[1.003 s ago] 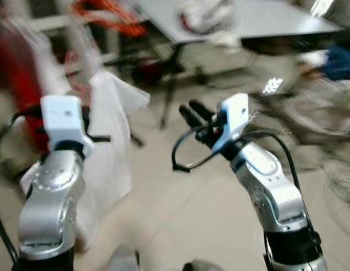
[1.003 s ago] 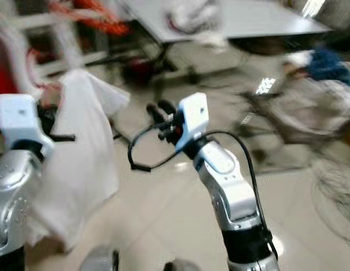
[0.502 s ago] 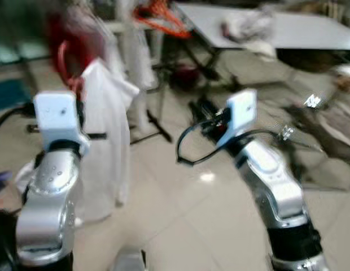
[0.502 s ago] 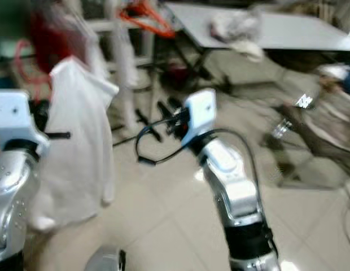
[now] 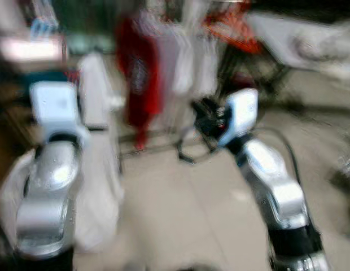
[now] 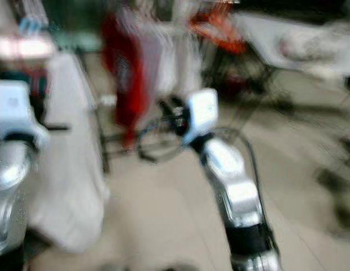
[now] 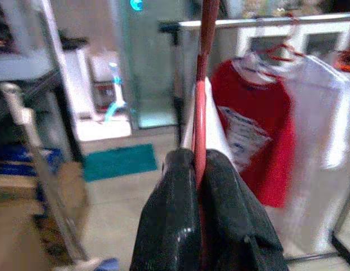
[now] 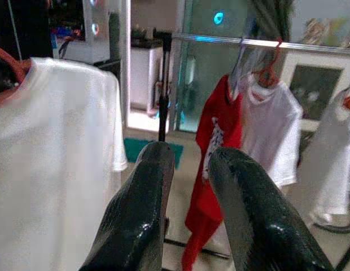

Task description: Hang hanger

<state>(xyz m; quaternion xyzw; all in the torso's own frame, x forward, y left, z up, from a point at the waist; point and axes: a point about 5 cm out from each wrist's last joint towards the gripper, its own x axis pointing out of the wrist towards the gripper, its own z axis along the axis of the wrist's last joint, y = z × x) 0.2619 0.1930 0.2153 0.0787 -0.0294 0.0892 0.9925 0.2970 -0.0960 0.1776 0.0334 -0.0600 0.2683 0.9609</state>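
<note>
view just swung: table off to upper right, clothes rack [image 8: 259, 42] at 12 o'clock | left gripper [image 7: 200, 169] pinching red hanger [image 7: 204, 84], white shirt [image 5: 99, 158] dangling at 9 | right gripper [image 8: 189, 164] slightly spread, empty | hanging looks next

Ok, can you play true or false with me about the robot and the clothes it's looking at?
1. The left gripper is shut on a red hanger. True.
2. The white shirt on that hanger is blue. False: it is white.
3. A red shirt hangs on the rail. True.
4. The right gripper is holding a shirt. False: its fingers are apart and hold nothing.
5. The rail has no clothes on it. False: several shirts hang there.
</note>
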